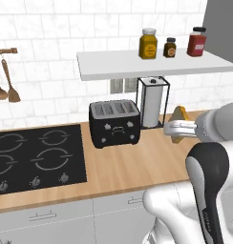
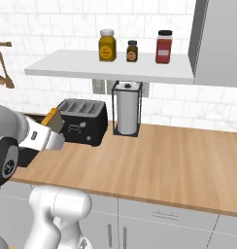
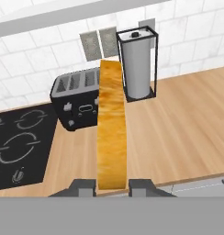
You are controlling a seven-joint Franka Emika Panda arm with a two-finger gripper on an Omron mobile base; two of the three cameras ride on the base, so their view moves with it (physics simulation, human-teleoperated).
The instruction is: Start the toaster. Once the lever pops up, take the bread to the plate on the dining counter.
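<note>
The hand (image 3: 112, 186) is clamped tight on the bread (image 3: 112, 133), 2 fingertips pinching its lower edge so the slice stands edge-on straight out between them! Bread and hand are up in the air above the wooden surface (image 2: 164, 155), right of the toaster (image 1: 114, 122) and in front of the paper towel holder (image 1: 153, 101).

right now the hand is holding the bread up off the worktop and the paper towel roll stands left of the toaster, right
Not quite. The hand does hold the bread above the worktop, but the paper towel roll stands right of the toaster, as the left base view shows.
</note>
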